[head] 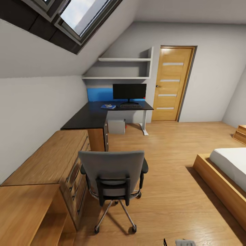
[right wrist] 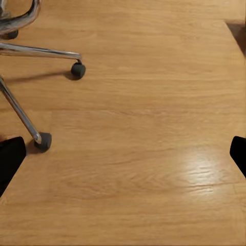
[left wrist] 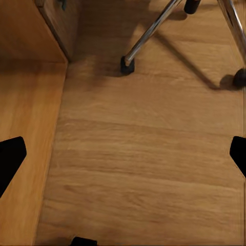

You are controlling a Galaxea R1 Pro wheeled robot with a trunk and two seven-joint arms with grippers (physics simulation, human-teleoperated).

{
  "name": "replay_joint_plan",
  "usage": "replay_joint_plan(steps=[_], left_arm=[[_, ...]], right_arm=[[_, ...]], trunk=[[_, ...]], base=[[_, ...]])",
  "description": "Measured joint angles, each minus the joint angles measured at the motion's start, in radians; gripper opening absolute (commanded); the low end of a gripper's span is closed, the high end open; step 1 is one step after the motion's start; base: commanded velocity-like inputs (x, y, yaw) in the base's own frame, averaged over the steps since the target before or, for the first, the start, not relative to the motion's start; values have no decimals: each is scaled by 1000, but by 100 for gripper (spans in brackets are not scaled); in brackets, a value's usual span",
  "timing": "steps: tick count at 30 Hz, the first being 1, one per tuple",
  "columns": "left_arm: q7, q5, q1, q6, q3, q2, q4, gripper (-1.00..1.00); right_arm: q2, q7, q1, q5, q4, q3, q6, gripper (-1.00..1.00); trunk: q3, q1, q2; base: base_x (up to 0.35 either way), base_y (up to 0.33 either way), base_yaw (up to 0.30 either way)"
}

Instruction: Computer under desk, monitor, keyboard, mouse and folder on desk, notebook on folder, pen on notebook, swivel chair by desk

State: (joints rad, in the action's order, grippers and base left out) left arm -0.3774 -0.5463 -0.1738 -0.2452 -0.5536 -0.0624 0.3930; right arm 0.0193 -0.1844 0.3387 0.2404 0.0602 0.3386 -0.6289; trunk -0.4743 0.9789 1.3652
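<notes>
Low in the head view, your swivel chair (head: pixel 112 177) stands on the wood floor (head: pixel 171 191), its back toward you, beside the wooden dresser (head: pixel 51 160). Both wrist views look down with finger tips wide apart at the frame edges, holding nothing. Farther up, the computer (head: pixel 117 126) sits under the desk (head: pixel 92 116). On top lie the folder (head: pixel 108 106), perhaps with something on it, the keyboard (head: pixel 130 106) and the monitor (head: pixel 129 92).
</notes>
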Motion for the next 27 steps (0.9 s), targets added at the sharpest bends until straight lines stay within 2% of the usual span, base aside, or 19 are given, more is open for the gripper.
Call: replay_joint_plan(steps=[3,5,9,11,15,23,25,27], left_arm=[[1,1,-56,89,0,-7,1,100],[1,-1,-82,120,0,-9,1,100],[1,-16,-150,186,1,-23,0,100],[3,-37,-193,224,2,-29,-2,100],[6,-73,-235,272,3,-35,-3,100],[7,-106,-271,309,5,-35,-10,100],[7,-110,-275,288,7,-34,-40,100],[6,-108,-276,267,9,-33,-48,100]], right_arm=[[-1,-3,1,9,67,-4,6,100],[-3,-4,3,21,84,-7,15,100],[-6,-5,24,71,105,-11,90,100],[-8,-5,66,107,110,-11,165,100],[-8,-4,133,140,114,-11,251,100],[-11,-3,215,160,115,-12,349,100],[-12,-2,227,164,109,-10,363,100],[-22,0,228,161,107,-9,341,100]], trunk=[[-9,12,21],[-16,19,35],[-28,35,63],[-34,42,77],[-47,58,105],[-72,88,161],[-79,96,175],[-85,104,189]], base=[[0,0,0],[0,0,0],[0,0,0],[0,0,0],[0,0,0],[0,0,0],[0,0,0],[0,0,0]])
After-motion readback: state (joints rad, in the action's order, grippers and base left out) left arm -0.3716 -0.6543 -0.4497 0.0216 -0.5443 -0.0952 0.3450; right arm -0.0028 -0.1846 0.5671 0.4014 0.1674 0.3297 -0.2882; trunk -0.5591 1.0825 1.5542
